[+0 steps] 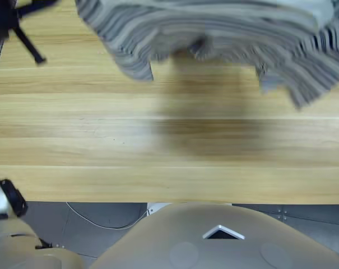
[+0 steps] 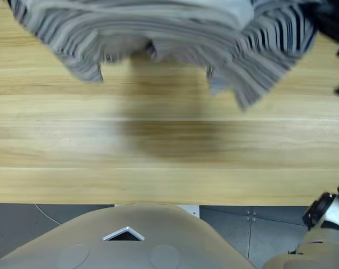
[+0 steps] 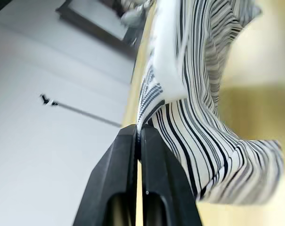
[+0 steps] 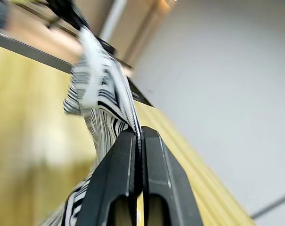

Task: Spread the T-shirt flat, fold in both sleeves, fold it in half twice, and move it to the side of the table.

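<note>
hanging across the twelve o'clock edge of the head view, the striped t-shirt looks raised clear of the worktop, bunched and sagging, with loose corners drooping toward eleven and two o'clock; i judge this a hold meant to let the cloth fall open before it is laid down, so the spreading step is not yet done. the left tool is clenched on a pinch of striped fabric, and the right tool is clamped on another edge, the shirt slung between them. the worktop is pale wood in long planks, shadowed under the shirt; at six o'clock lies grey floor with a cable, and a plain pale wall stands behind
</note>
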Action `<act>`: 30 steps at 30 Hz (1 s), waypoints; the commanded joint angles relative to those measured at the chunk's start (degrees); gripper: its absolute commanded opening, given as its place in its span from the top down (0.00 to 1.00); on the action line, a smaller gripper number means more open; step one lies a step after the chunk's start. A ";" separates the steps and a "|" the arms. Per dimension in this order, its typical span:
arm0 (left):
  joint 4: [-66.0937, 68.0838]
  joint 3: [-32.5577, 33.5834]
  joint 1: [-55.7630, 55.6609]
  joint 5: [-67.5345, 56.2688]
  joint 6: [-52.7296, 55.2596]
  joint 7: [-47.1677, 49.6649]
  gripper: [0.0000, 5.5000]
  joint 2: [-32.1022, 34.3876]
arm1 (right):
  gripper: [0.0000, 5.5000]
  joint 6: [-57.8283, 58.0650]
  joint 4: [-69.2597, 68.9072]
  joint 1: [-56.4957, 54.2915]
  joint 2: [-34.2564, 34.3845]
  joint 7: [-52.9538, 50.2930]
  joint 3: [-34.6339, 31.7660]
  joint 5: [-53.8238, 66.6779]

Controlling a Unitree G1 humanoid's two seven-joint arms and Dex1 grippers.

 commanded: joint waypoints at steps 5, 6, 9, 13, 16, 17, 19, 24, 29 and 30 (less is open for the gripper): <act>-14.17 30.96 16.27 -25.55 4.34 -4.15 0.98 -6.42 | 0.98 1.97 -0.39 3.59 3.69 1.54 -12.39 16.22; -12.17 30.09 15.68 -24.66 4.88 -3.83 0.98 -5.16 | 0.98 0.16 2.39 2.27 3.16 -1.21 -8.59 9.87; -0.19 15.81 11.25 -5.80 3.24 -0.30 0.98 0.27 | 0.98 -7.69 12.45 -1.03 2.24 -10.41 5.84 -15.53; 13.54 -8.11 3.24 18.00 1.14 1.18 0.98 0.72 | 0.98 -12.37 18.39 -1.07 3.01 -17.64 18.97 -35.14; 26.46 -22.30 -5.09 32.16 -2.05 3.12 0.98 -4.57 | 0.98 -14.37 24.28 -3.62 6.19 -23.73 28.28 -45.83; 31.00 -26.00 -7.37 35.45 -3.20 3.62 0.98 -6.25 | 0.98 -14.94 26.69 -4.96 7.21 -25.52 31.02 -48.63; 42.56 -32.78 -12.32 41.36 -5.91 5.97 0.98 -10.90 | 0.98 -16.13 33.30 -9.57 9.83 -30.01 35.62 -53.88; 67.17 -41.09 -24.13 51.16 -12.14 18.28 0.98 -20.28 | 0.98 -19.62 51.63 -22.37 15.80 -44.71 40.60 -62.13; 82.43 -40.56 -34.28 52.13 -14.69 33.16 0.98 -26.90 | 0.98 -23.67 69.31 -33.73 20.72 -59.12 42.57 -66.05; 84.08 -40.55 -35.27 52.31 -15.26 35.18 0.98 -27.34 | 0.98 -24.65 71.20 -34.85 21.30 -60.23 42.85 -66.13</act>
